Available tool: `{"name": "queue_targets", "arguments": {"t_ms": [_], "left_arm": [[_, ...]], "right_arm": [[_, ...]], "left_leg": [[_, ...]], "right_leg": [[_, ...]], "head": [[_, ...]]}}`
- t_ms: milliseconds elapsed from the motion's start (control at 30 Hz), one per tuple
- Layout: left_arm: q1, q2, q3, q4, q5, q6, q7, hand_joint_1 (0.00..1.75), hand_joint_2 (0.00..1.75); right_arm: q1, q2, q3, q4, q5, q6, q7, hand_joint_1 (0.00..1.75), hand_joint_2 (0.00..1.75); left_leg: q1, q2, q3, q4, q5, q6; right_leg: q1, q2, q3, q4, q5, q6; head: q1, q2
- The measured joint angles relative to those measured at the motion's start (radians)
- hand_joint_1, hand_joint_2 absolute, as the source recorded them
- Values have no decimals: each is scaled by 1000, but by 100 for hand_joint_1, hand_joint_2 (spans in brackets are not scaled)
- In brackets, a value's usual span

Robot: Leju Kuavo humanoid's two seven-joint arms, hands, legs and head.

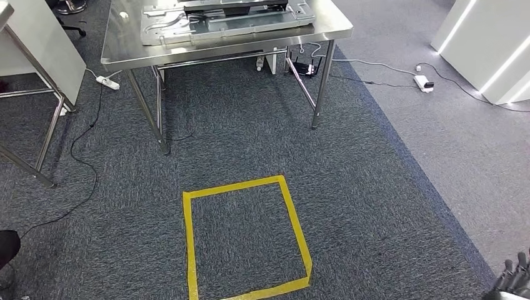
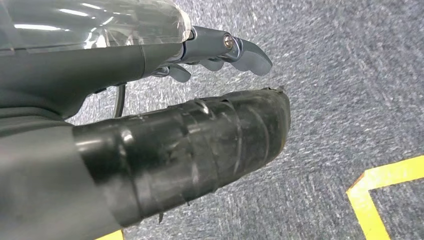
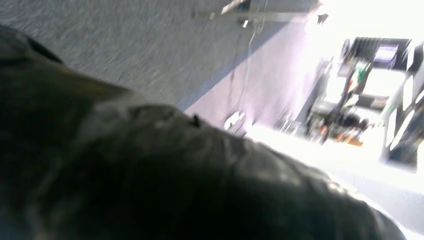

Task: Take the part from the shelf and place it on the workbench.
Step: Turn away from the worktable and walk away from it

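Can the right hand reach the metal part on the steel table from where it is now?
Probably not yet. The right hand is held out at the robot's right side, while the metal part lies on the steel table well ahead, beyond the yellow tape square on the carpet. Nothing blocks the way; the robot likely must step closer.

A steel workbench (image 1: 125,47) stood on dark blue-grey carpet (image 1: 250,144), with flat grey metal panels (image 1: 225,22) laid on its top. A square of yellow tape (image 1: 247,240) was stuck to the carpet in front. White power strips (image 1: 107,82) and cables lay around it.
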Motion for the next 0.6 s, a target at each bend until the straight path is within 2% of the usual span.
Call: {"name": "queue_targets", "arguments": {"t_ms": [33, 67, 133, 167, 200, 267, 300, 333, 367, 400, 433, 500, 533, 600], "left_arm": [[-1, -1, 1, 0, 0, 0, 0, 0, 0], [-2, -2, 3, 0, -1, 0, 0, 0, 0], [-4, -2, 8, 0, -2, 0, 1, 0, 0], [-4, -2, 10, 0, -3, 0, 1, 0, 0], [-4, -2, 13, 0, -3, 0, 1, 0, 0], [-4, -2, 15, 0, -6, 0, 1, 0, 0], [-3, -2, 16, 0, -8, 0, 1, 0, 0], [-2, -2, 16, 0, -10, 0, 2, 0, 0], [-1, -2, 16, 0, -10, 0, 2, 0, 0], [-1, -2, 16, 0, -10, 1, 2, 0, 0], [0, -2, 17, 0, -10, 1, 3, 0, 0], [-1, -2, 17, 0, -10, 2, 3, 0, 0], [-2, -2, 18, 0, -10, 3, 3, 0, 0], [-4, -3, 18, 0, -11, 3, 3, 0, 0]], "right_arm": [[-4, 6, -25, 10, -5, 2, -1, 0, 0], [-8, 10, -45, 21, -10, 1, 1, 0, 0], [-16, 18, -84, 47, -24, -4, 8, 0, 0], [-25, 22, -111, 66, -32, 1, 11, 0, 0], [-35, 25, -142, 88, -40, 13, 11, 0, 0], [-54, 33, -209, 137, -51, 39, 11, 0, 0], [-63, 35, -238, 163, -48, 44, 12, 0, 0], [-74, 37, -269, 194, -31, 44, 15, 0, 0], [-88, 39, -302, 233, 2, 44, 15, 0, 0], [-104, 40, -340, 277, 49, 47, 11, 0, 0], [-121, 41, -379, 323, 101, 54, 4, 0, 0], [-148, 41, -448, 400, 170, 69, -15, 0, 0], [-158, 42, -475, 429, 185, 73, -21, 0, 0], [-172, 42, -520, 471, 197, 78, -25, 0, 0]], "left_leg": [[-2, 3, -1, 1, 0, -5], [-3, 6, -1, 1, 1, -10], [-3, 8, -2, 4, -2, -21], [-3, 5, -9, 20, -17, -27], [-1, 0, -24, 55, -43, -32], [3, -10, -78, 179, -116, -40], [5, -11, -104, 242, -142, -43], [7, -11, -119, 279, -151, -45], [8, -11, -114, 278, -139, -45], [9, -12, -91, 236, -110, -44], [10, -16, -53, 164, -73, -42], [8, -29, 7, 38, -29, -36], [7, -34, 19, 7, -23, -32], [4, -33, 17, 0, -21, -24]], "right_leg": [[3, -4, 11, -26, 4, -5], [6, -2, 9, -29, 4, -7], [1, 6, 7, -35, 11, -16], [-3, 8, 6, -39, 15, -22], [-6, 10, 4, -42, 20, -29], [-7, 11, -3, -43, 25, -35], [-6, 13, -7, -42, 27, -36], [-6, 16, -9, -41, 28, -35], [-6, 21, -11, -39, 29, -34], [-6, 26, -12, -37, 30, -33], [-7, 30, -13, -35, 30, -31], [-5, 36, -16, -28, 30, -24], [-4, 38, -19, -26, 31, -18], [-4, 41, -21, -26, 35, -6]], "head": [[0, 0], [0, 0], [0, 0], [-1, 0], [-2, 0], [-3, 0], [-3, 0], [-3, 0], [-3, 0], [-3, 0], [-3, 0], [-2, 0], [-2, 0], [-2, 0]]}}
